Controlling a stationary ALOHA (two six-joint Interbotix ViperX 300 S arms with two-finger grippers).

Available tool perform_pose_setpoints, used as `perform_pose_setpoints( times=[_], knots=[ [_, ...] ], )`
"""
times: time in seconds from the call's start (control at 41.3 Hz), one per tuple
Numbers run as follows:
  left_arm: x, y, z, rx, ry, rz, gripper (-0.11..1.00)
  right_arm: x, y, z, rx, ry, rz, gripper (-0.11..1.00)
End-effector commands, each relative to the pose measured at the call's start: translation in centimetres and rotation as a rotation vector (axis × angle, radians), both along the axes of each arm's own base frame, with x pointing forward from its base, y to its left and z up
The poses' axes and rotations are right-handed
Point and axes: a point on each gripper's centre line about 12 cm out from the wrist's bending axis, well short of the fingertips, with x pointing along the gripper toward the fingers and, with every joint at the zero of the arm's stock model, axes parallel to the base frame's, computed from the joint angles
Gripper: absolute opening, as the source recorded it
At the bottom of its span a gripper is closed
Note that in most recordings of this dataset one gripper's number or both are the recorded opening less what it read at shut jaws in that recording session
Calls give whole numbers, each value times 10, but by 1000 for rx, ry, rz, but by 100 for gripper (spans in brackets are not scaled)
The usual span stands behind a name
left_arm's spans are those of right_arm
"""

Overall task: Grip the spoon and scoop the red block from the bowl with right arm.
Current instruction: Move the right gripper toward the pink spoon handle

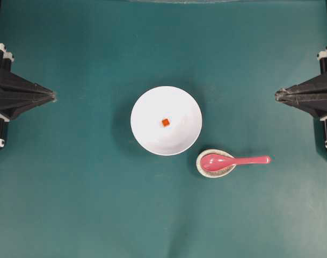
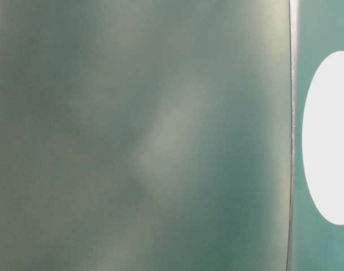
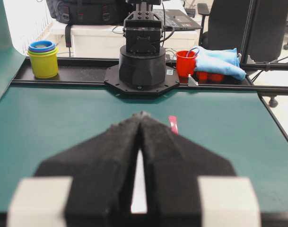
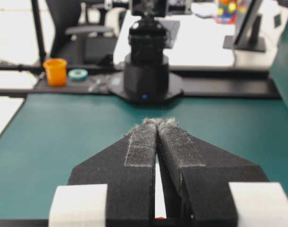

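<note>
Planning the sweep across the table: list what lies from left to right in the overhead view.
left gripper → bowl holding the red block → speckled dish with the spoon resting its scoop in it, handle pointing right → right gripper.

No text, label or number is legible on anything here.

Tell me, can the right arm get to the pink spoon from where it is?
Probably yes. The spoon lies with its scoop in a small dish, handle pointing toward the right end effector. Only bare table lies between them. The end effector is shut, so it must open first.
</note>
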Motion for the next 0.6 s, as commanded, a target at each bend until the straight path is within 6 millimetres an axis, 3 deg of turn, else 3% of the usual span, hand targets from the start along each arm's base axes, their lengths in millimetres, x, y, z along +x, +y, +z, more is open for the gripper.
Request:
perform_pose_setpoints(
  times=[0.0,0.024,0.048,0.121,0.581],
  knots=[
    [3,-1,10,18,-3,-3,0,3,1,6,14,-12,6,0],
    [3,0,10,20,12,-1,0,5,1,4,14,8,6,0],
    [3,0,10,18,14,-1,11,5,1,4,14,11,7,0],
    [2,0,10,18,14,-1,0,6,1,2,14,20,7,0],
    [3,0,6,14,51,-1,0,8,1,3,27,21,5,0]
  ],
)
